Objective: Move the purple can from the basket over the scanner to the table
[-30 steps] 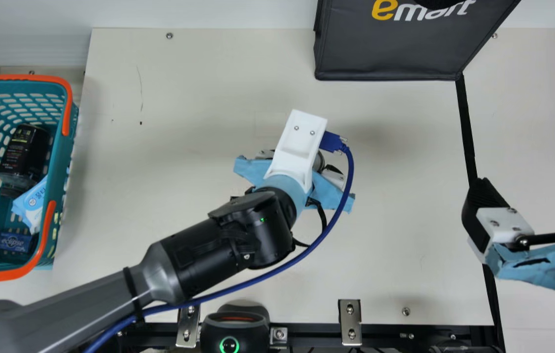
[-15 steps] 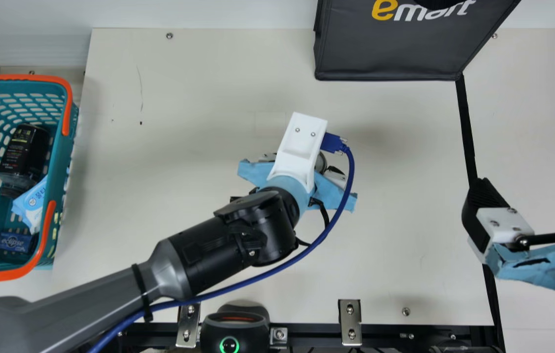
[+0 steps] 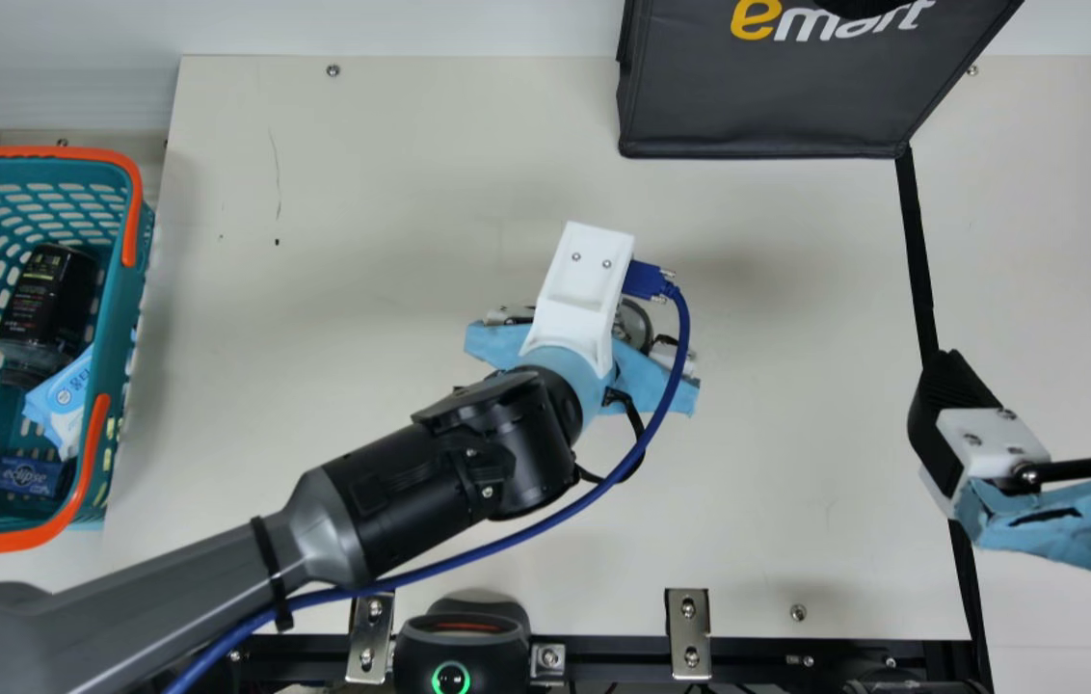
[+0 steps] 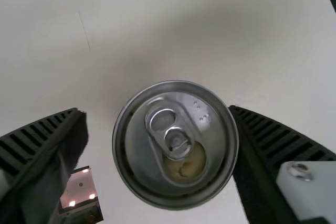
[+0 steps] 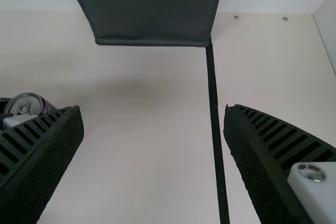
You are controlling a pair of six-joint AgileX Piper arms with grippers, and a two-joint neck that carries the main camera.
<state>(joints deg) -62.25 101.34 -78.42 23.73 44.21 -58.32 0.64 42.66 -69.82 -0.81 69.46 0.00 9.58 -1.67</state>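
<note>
- Basket (image 3: 118, 323): holds dark bottle (image 3: 46, 301), blue-and-white packet (image 3: 62, 400) and blue box (image 3: 28, 476).
- Scanner (image 3: 454, 641): at table's near edge.
- Left gripper (image 3: 647, 376): over mid-table, fingers spread around purple can (image 4: 176, 145), gap on one side.
- Purple can: upright; base contact cannot be determined.
- Dark bag (image 3: 767, 106): far side.
- Right gripper (image 3: 1045, 371): spread, nothing between fingers.

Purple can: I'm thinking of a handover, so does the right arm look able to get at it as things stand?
Probably not cleanly: the left gripper has a finger on either side of the can, likely blocking the right gripper, which stands open.
</note>
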